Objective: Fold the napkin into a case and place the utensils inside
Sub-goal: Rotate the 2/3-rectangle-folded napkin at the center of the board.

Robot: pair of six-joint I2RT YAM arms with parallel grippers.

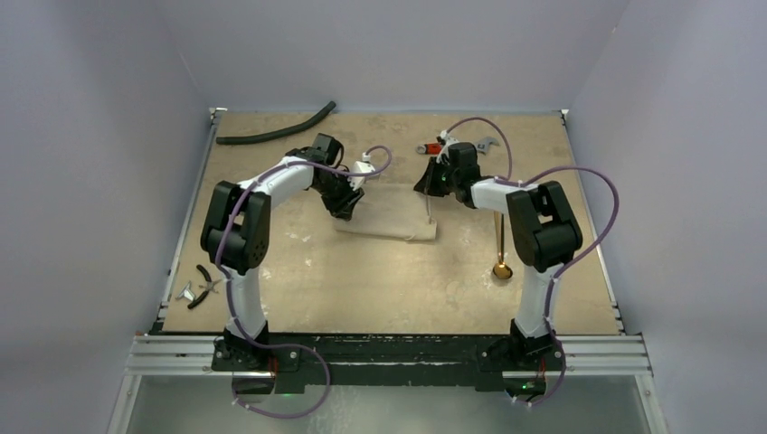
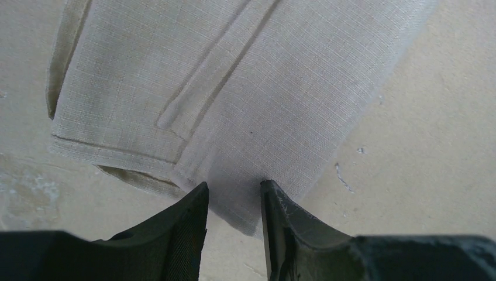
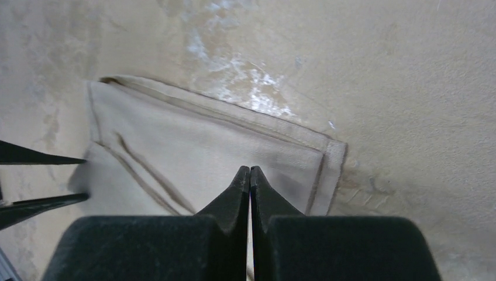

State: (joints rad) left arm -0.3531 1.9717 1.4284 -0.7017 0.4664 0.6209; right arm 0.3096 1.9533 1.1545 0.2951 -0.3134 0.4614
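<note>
The left pincer (image 2: pixel 234 188) is held spread, with an edge of the folded napkin (image 2: pixel 245 93) lying between its tips, seemingly so that a layer can be taken. The right pincer (image 3: pixel 250 171) is pressed together just over the cloth, perhaps to pin it. The spoon (image 1: pixel 501 253) is left aside, to the right of it.

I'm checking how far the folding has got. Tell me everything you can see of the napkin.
The napkin is plain beige woven cloth with stitched hems, folded into a layered rectangle lying flat on the table, a raised fold running across its top. The left pincer, open, straddles one corner; the right pincer, shut, sits over the other end; whether it pinches cloth is unclear.
</note>
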